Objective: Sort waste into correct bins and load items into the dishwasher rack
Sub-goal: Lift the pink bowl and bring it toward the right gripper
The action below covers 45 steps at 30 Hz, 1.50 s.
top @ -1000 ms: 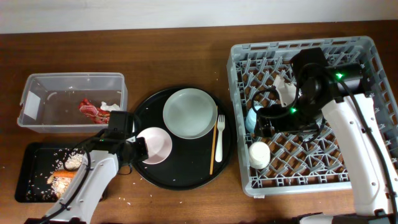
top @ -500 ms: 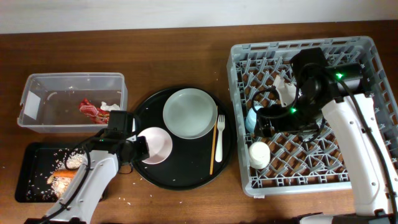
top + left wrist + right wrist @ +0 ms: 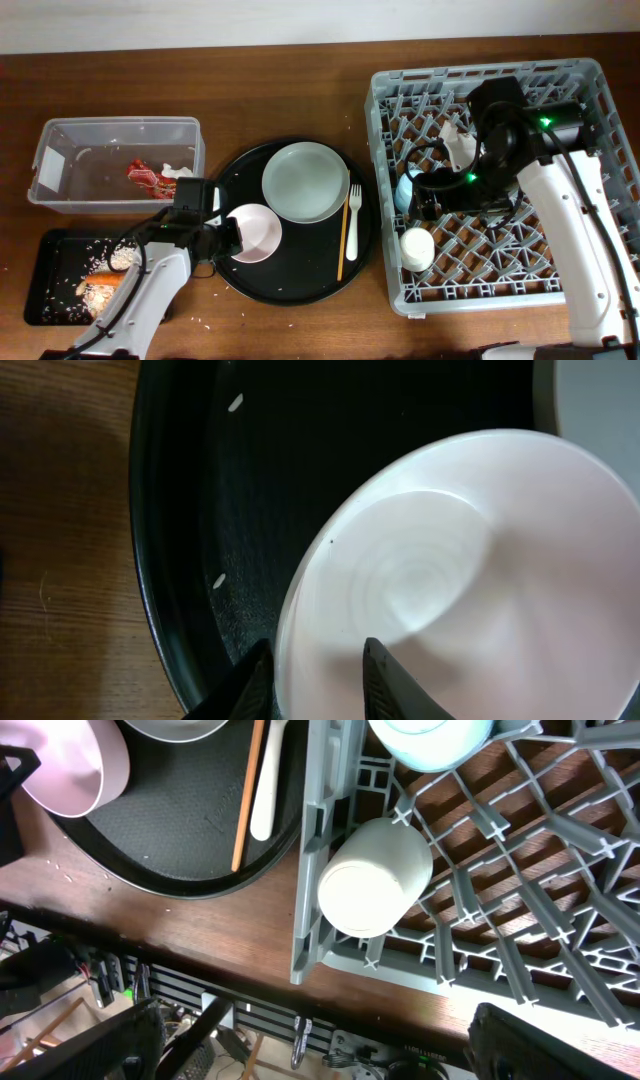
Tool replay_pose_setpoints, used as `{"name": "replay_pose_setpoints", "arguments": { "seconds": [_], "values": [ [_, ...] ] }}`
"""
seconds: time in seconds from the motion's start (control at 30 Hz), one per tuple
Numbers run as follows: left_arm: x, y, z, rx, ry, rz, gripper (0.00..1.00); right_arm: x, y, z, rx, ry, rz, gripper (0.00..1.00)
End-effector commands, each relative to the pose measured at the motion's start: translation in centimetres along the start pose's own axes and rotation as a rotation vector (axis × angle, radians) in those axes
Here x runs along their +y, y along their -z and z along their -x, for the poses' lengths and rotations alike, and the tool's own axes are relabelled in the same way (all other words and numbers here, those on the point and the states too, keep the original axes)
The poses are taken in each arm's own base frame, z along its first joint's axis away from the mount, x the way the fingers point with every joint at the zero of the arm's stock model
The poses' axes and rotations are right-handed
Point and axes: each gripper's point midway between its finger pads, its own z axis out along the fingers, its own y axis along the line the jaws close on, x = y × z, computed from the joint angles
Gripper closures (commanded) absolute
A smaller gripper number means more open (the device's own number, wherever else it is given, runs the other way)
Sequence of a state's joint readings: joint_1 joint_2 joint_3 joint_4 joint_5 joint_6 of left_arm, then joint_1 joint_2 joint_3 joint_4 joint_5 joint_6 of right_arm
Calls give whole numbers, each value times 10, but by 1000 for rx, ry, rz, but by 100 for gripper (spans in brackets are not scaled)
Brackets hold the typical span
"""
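I see the left gripper [image 3: 226,240] a little further right than a second ago, and the arm behind it has shifted the same way. The small white-pinkish bowl [image 3: 258,232] has moved with it. Its right rim now lies slightly nearer the round white plate [image 3: 305,182], and the bowl sits a touch further in over the large round black tray [image 3: 300,280]. The move is slight, most of it in the last half second.

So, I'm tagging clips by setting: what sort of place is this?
Likely a lab bench staged for dish clearing: a grey dishwasher rack, a clear waste tub, and a robot's left gripper open around the rim of a small bowl.
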<state>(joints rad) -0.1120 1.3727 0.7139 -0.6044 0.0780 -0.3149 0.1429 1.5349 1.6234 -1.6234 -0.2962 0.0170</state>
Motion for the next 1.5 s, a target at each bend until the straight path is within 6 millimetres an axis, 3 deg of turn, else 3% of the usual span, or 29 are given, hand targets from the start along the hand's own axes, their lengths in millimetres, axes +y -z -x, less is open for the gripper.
{"name": "replay_pose_setpoints", "arguments": {
  "seconds": [0.0,0.1,0.17,0.3,0.4,0.47,0.53,0.63,0.67,0.83,0.93,1.07,1.17,1.23,1.47],
  "values": [
    [2,-3,-4,9,-8,10,71,-2,4,1,-17,16,-19,1],
    [3,-9,-5,25,-7,14,71,-2,4,1,-17,16,-19,1],
    [3,-10,-6,31,-6,16,85,-2,4,1,-17,16,-19,1],
    [3,-10,-6,28,-6,15,90,-2,4,1,-17,16,-19,1],
    [1,-6,-2,25,-7,14,99,-2,4,1,-18,16,-19,1],
    [-3,4,10,3,-8,7,99,-1,4,1,-18,16,-18,1],
    [-13,37,31,-10,-9,2,99,-1,5,1,-20,17,-18,1],
    [-23,69,41,8,-9,-12,99,0,10,12,-71,31,-17,9],
    [-34,82,42,22,-16,-54,99,2,13,15,-84,36,-12,10],
    [-84,90,31,28,-100,-133,99,11,14,17,-96,-1,24,33],
    [-109,92,26,11,-169,-170,99,39,8,20,-107,72,50,47],
    [-119,92,17,28,-192,-179,99,78,-3,25,-149,202,22,57],
    [-118,92,12,46,-195,-176,99,91,-9,30,-196,195,-46,57],
    [-126,94,7,69,-196,-221,99,110,-18,30,-206,217,-44,57],
    [-131,100,12,57,-198,-246,99,127,-70,34,-153,192,-80,57]
  ]
}}
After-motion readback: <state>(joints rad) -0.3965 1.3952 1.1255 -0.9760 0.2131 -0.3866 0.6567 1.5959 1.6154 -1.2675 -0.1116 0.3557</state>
